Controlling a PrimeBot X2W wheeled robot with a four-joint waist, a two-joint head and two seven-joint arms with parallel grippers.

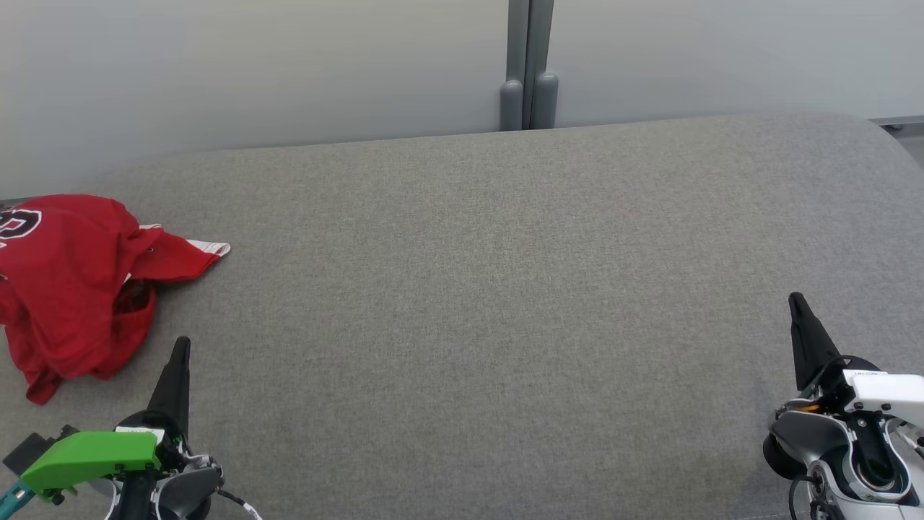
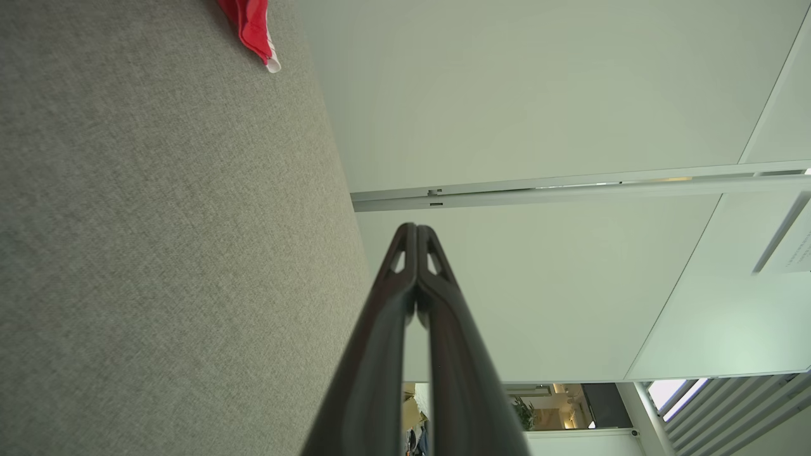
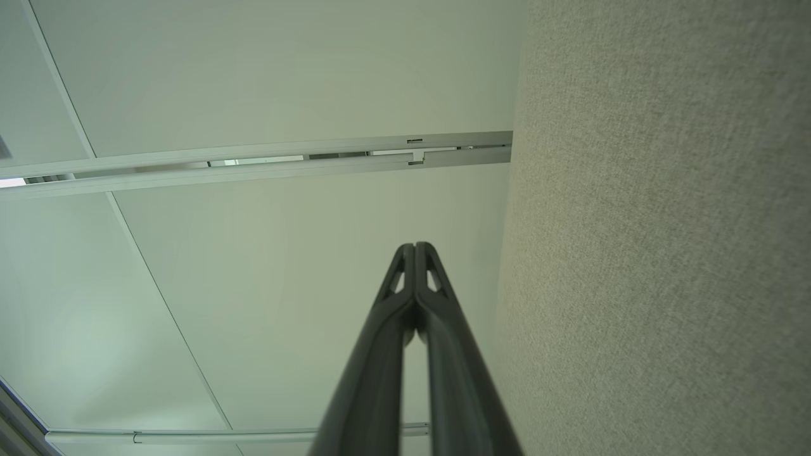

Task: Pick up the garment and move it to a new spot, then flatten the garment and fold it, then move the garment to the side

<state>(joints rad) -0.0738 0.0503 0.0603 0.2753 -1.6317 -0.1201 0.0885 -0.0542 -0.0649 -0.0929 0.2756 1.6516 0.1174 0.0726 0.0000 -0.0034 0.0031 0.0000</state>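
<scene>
The garment [image 1: 68, 285] is a red shirt with white-edged black print and a white-striped cuff, crumpled in a heap at the far left of the grey fabric surface [image 1: 491, 303]. A tip of the garment [image 2: 253, 28] with its white cuff peeks in at the top of the left wrist view. My left gripper [image 1: 182, 345] is shut and empty, just right of and below the heap, apart from it. In its own wrist view the left gripper [image 2: 416, 227] has its fingers pressed together. My right gripper [image 1: 796, 300] is shut and empty at the lower right, and the right gripper [image 3: 415, 246] shows closed tips.
The grey padded surface spreads wide between the two arms. Behind its far edge stands a pale wall with a grey vertical post [image 1: 529, 68]. The surface curves off at the right end [image 1: 891, 144].
</scene>
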